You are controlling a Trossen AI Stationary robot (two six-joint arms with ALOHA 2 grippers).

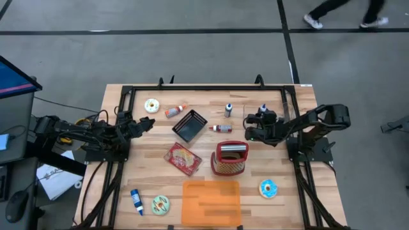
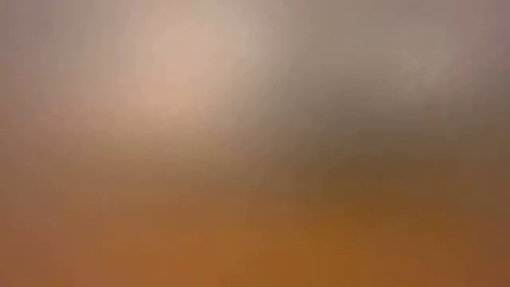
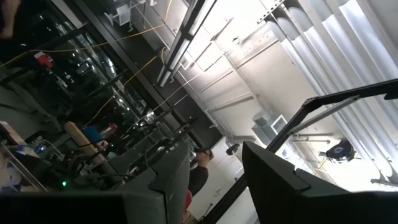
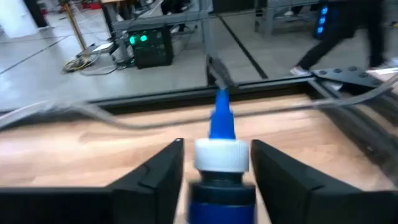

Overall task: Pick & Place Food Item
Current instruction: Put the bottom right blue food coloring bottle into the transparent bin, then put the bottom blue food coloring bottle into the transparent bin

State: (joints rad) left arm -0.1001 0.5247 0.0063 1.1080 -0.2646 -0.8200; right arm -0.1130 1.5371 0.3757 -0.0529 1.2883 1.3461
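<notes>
A wooden table (image 1: 268, 160) stands on a grey floor (image 1: 192, 57) crossed by dark lines. Beyond the table's far edge a person's legs (image 1: 345, 13) show on that floor. To the table's left sits a monitor (image 1: 14, 76) with cables around it. Overhead, long bright ceiling lights (image 3: 205, 31) run past white ducts (image 3: 348, 43).

Blue-capped dark bottle (image 4: 221, 168) stands upright on the table's far side — between claw fingers.
</notes>
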